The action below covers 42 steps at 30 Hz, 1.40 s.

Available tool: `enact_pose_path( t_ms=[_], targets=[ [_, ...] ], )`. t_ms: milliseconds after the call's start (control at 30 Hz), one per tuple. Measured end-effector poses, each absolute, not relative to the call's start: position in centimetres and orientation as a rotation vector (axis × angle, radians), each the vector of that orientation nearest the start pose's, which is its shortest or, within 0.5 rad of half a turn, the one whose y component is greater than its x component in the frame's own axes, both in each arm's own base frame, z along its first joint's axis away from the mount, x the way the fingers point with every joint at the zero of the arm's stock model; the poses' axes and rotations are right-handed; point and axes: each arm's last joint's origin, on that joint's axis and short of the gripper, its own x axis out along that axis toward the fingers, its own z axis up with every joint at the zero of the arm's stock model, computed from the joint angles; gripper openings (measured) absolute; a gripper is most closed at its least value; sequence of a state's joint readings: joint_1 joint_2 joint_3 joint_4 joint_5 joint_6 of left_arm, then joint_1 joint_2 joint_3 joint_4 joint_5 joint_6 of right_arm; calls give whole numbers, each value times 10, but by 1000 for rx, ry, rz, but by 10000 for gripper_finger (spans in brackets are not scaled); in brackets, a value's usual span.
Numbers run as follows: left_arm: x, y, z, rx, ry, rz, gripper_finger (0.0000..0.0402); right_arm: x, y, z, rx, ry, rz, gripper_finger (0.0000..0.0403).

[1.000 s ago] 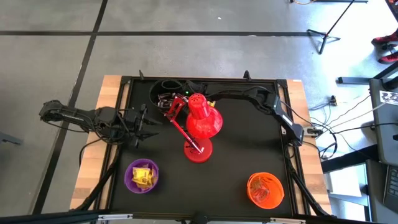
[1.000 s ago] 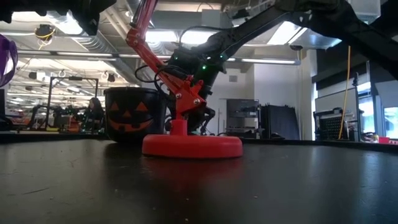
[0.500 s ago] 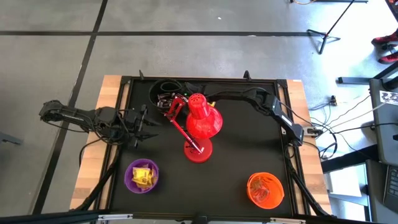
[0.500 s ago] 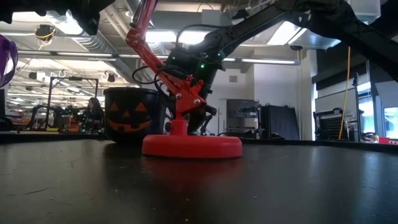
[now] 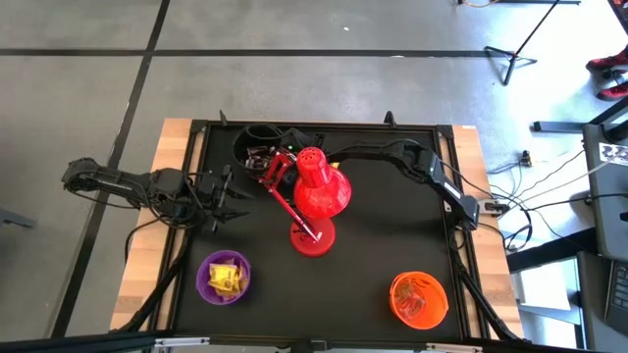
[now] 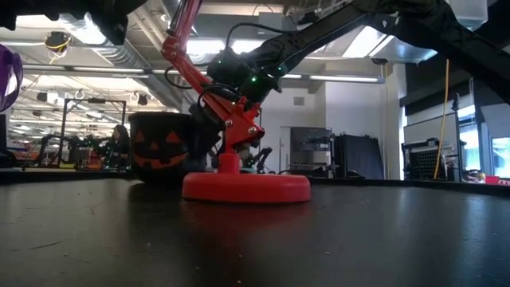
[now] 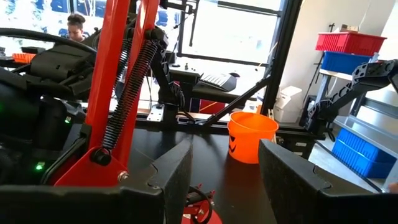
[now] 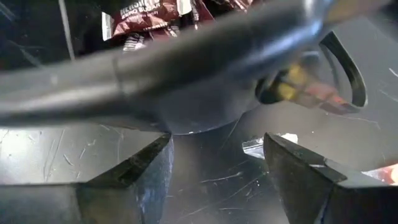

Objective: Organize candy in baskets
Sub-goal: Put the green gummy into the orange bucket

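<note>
Black tabletop [image 5: 392, 235] on a grey-tiled workshop floor: purple bucket [image 5: 224, 277] of yellow candy [image 5: 227, 276] and orange bucket [image 5: 419, 299] near the front, black bucket [image 5: 253, 145] behind the red lamp [image 5: 312, 196], right gripper [image 5: 263, 157] open-jawed over it, left gripper [image 5: 232, 199] open, empty, left of the lamp.

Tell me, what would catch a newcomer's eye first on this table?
Probably the red desk lamp standing mid-table. Behind it at the far edge sits the black bucket, where the right gripper hovers open. The purple bucket of yellow candy and the orange bucket stand near the front corners.
</note>
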<state>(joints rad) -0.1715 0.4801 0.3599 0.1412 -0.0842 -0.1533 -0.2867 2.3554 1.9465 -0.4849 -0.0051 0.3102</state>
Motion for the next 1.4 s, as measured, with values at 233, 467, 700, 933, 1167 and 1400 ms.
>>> enact_pose_path(
  t_ms=[233, 467, 700, 933, 1167, 1400],
  targets=[
    [131, -20, 255, -155, 13, -87, 174, 499, -146, 176, 456, 780, -365, 248],
    [131, -20, 254, -171, 24, -86, 174, 502, -146, 179, 492, 745, -344, 248],
    [131, -20, 254, -171, 24, -86, 174, 510, -136, 184, 495, 680, -269, 248],
    [131, -20, 254, -175, 23, -86, 174, 518, -125, 192, 499, 594, -152, 248],
    [131, -21, 254, -197, 27, -94, 174, 510, -123, 181, 493, 734, -149, 248],
    [130, -26, 252, -197, 50, -127, 174, 496, -121, 169, 444, 922, -167, 248]
  ],
)
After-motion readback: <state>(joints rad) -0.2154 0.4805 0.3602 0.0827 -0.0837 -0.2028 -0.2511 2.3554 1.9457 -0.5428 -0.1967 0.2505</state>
